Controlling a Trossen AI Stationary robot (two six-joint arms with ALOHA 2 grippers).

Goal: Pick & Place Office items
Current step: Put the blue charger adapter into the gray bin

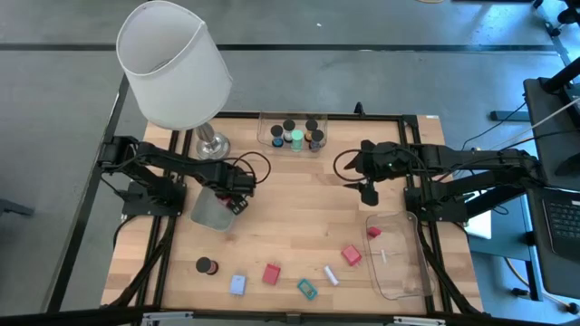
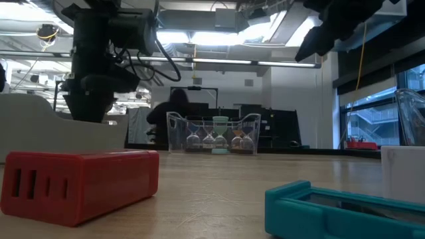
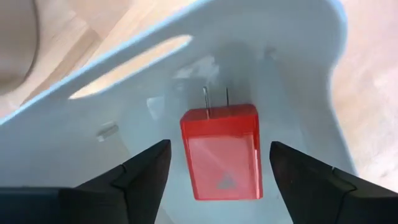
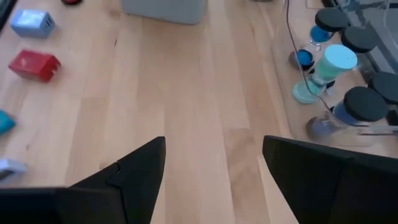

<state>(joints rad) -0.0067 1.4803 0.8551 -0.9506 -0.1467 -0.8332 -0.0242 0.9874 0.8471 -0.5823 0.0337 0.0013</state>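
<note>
My left gripper [image 3: 219,177] hangs open, pointing down over a pale tray [image 1: 210,210] at the table's left. A red plug block [image 3: 222,152] with two metal prongs lies in that tray between the fingers, with a gap on each side. My right gripper [image 4: 214,168] is open and holds nothing, raised above the table's middle right [image 1: 367,190]. Loose items lie along the near edge: a dark cylinder [image 1: 207,265], a pale-blue piece [image 1: 237,284], a red block [image 1: 271,273], a teal piece [image 1: 308,289], a white stick [image 1: 331,275] and a pink block [image 1: 352,256].
A clear tray [image 1: 292,134] with several dark cylinders stands at the far edge. Another clear tray [image 1: 399,263] at the near right holds a small red piece [image 1: 373,233]. A white-shaded lamp [image 1: 177,68] with a metal base [image 1: 212,143] stands at the far left, close behind my left arm.
</note>
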